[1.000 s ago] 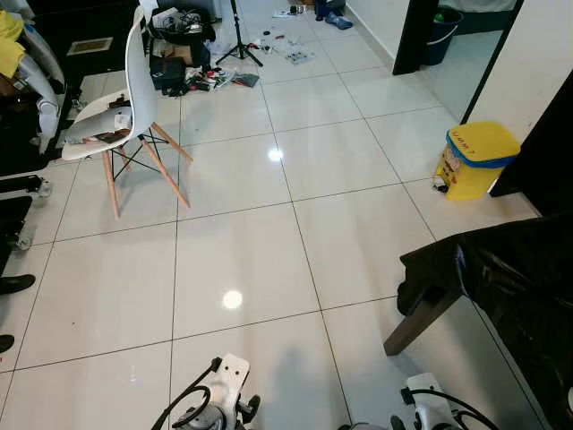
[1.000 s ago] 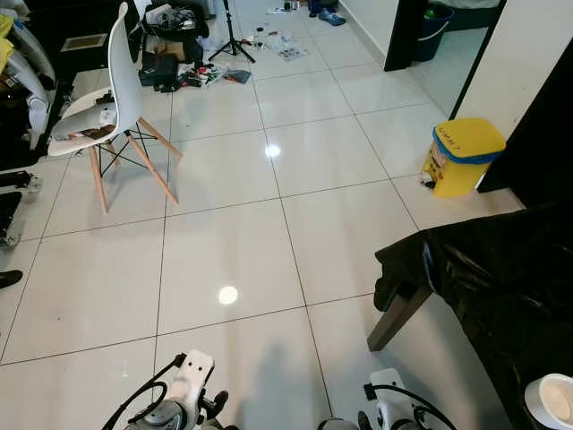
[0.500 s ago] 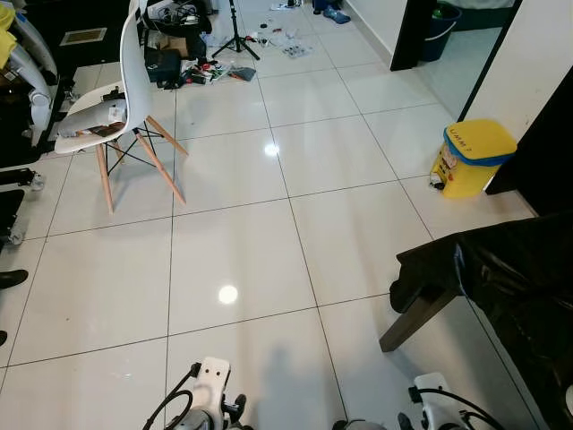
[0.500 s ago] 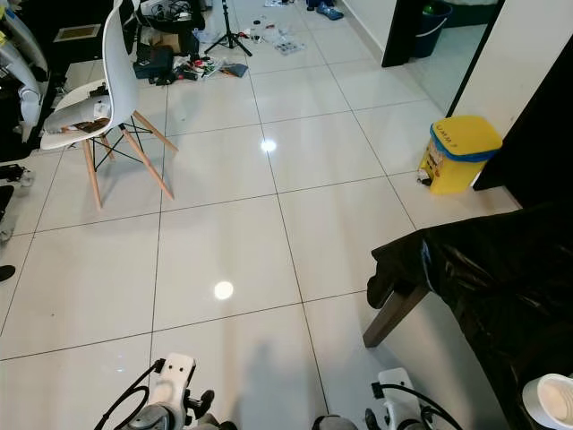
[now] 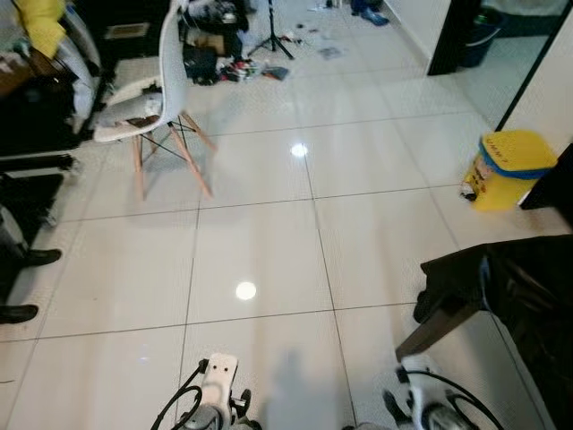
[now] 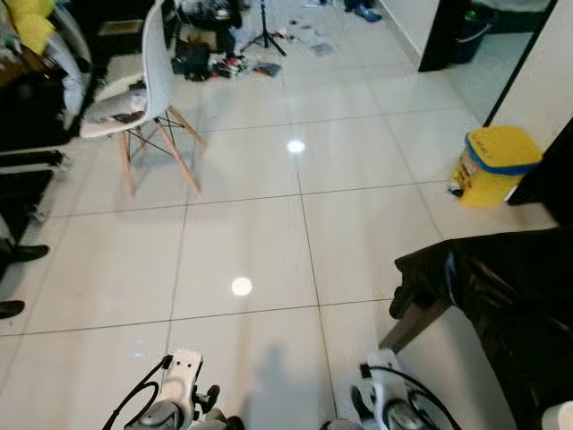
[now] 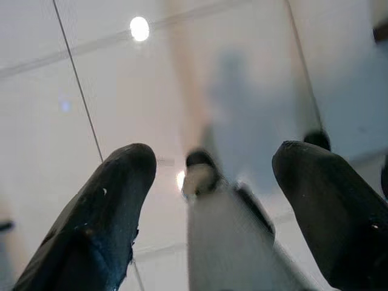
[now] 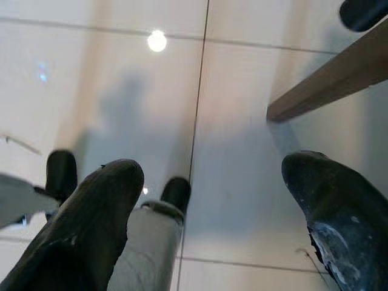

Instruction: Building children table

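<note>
A low table [image 5: 524, 291] draped in black plastic stands at my right, one slanted wooden leg [image 5: 437, 326] showing under the cover. That wooden leg [image 8: 327, 85] also crosses the right wrist view. My left gripper [image 7: 212, 160] hangs open above the white tiles, nothing between its fingers. My right gripper [image 8: 212, 173] hangs open too, over the floor close to the table leg. Both wrists sit low in the eye views, the left wrist [image 5: 217, 394] and the right wrist [image 5: 419, 401].
A white chair [image 5: 159, 85] with wooden legs stands far left. A yellow bin [image 5: 506, 168] sits by the right wall. Clutter and a tripod [image 5: 235, 55] lie at the back. A person's dark shoes [image 5: 29, 259] and black furniture [image 5: 36, 125] line the left edge.
The whole picture has shifted right and blurred, so the camera has turned left; more of the left side and the shoes show. Both arms still hang low.
</note>
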